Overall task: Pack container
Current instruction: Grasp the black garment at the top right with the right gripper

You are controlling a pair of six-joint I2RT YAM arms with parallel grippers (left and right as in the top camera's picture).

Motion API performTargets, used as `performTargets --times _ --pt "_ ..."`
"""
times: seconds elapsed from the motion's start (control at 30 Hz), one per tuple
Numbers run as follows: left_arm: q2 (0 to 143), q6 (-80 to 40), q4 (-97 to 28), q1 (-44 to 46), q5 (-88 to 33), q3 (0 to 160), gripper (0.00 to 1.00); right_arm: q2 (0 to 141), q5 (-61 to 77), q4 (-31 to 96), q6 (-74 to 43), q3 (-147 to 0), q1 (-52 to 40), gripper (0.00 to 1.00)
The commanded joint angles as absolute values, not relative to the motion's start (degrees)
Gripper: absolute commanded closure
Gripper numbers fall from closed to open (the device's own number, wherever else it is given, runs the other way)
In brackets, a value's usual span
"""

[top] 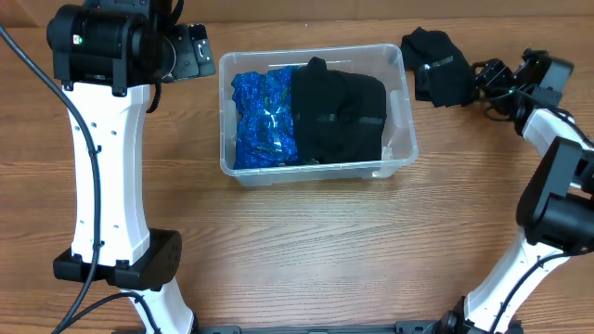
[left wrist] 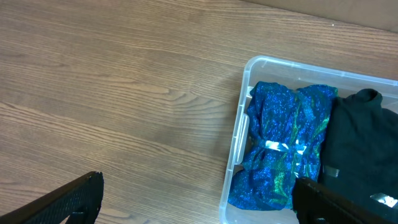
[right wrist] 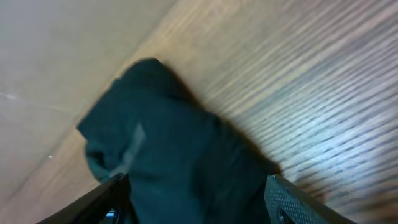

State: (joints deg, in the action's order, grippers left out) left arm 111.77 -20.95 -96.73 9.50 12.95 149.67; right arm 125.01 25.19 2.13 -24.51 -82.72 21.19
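On the wooden table (top: 306, 241) the container (top: 399, 139) sits centre-rear, holding a folded black garment (top: 339, 116) beside a shiny blue garment (top: 260, 121); a second black garment (top: 441, 65) lies to its right, straddled by the right gripper (right wrist: 196, 199), whose hold I cannot tell; the left gripper (left wrist: 196, 196) hangs spread wide.

This is most likely a robotics lab bench, not a home or shop. Two white-and-black robot arms, the left arm (top: 107, 186) and the right arm (top: 557, 186), are mounted at the near edge of a wood-grain table (top: 306, 260). Loose black cables (top: 37, 83) trail from the left arm. A plain tan panel (left wrist: 348, 9) backs the table's far edge. A clear plastic container (top: 316, 173) of folded garments sits between the arms.
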Motion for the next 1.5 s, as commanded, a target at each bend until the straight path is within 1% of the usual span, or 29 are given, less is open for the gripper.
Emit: performTargets --times 0.0,0.17,0.37,0.5,0.53,0.57,0.6,0.73,0.8,0.93,1.03,1.07,1.1,1.23,1.27,1.3,1.33,1.4,1.47 --pt "112.1 -20.5 -96.8 9.3 13.9 150.1 0.0 126.6 24.2 -1.3 -25.0 -83.3 18.8 0.27" --pt "112.1 -20.5 -96.8 9.3 13.9 150.1 0.0 129.0 18.7 -3.4 -25.1 -83.3 18.3 0.27" --pt "112.1 -20.5 -96.8 9.3 13.9 150.1 0.0 131.5 18.5 -2.0 -25.0 -83.3 18.3 0.28" --pt "112.1 -20.5 -96.8 9.3 13.9 150.1 0.0 131.6 20.8 2.0 -25.0 -83.3 16.9 0.36" --pt "112.1 -20.5 -96.8 9.3 13.9 150.1 0.0 131.6 20.8 3.4 -25.0 -83.3 16.3 0.43" --pt "112.1 -20.5 -96.8 9.3 13.9 150.1 0.0 131.6 20.4 5.7 -25.0 -83.3 15.4 0.54" --pt "112.1 -20.5 -96.8 9.3 13.9 150.1 0.0 131.6 20.4 8.0 -25.1 -83.3 15.0 0.61" --pt "112.1 -20.5 -96.8 9.3 13.9 150.1 0.0 131.6 19.8 20.2 -27.2 -83.3 14.1 0.73" --pt "112.1 -20.5 -96.8 9.3 13.9 150.1 0.0 131.6 18.8 26.6 -30.1 -83.3 14.1 0.77" --pt "112.1 -20.5 -96.8 9.3 13.9 150.1 0.0 131.3 18.0 39.9 -30.0 -83.3 14.4 0.77" --pt "112.1 -20.5 -96.8 9.3 13.9 150.1 0.0 130.3 17.3 45.7 -27.4 -83.3 14.4 0.77" --pt "112.1 -20.5 -96.8 9.3 13.9 150.1 0.0 129.8 17.4 46.5 -26.4 -83.3 14.4 0.77" --pt "112.1 -20.5 -96.8 9.3 13.9 150.1 0.0 129.1 17.8 46.4 -24.5 -83.3 14.4 0.73" --pt "112.1 -20.5 -96.8 9.3 13.9 150.1 0.0 122.6 22.7 38.8 -14.7 -83.3 14.4 0.49" --pt "112.1 -20.5 -96.8 9.3 13.9 150.1 0.0 120.2 23.2 36.8 -14.6 -83.3 14.5 0.37" --pt "112.1 -20.5 -96.8 9.3 13.9 150.1 0.0 118.3 23.2 35.5 -14.6 -83.3 14.5 0.31" --pt "112.1 -20.5 -96.8 9.3 13.9 150.1 0.0 116.4 23.2 34.5 -14.5 -83.3 14.5 0.21" --pt "112.1 -20.5 -96.8 9.3 13.9 150.1 0.0 114.2 23.2 33.5 -14.4 -83.3 14.6 0.13" --pt "112.1 -20.5 -96.8 9.3 13.9 150.1 0.0 113.4 23.2 33.0 -12.3 -83.3 14.6 0.1"
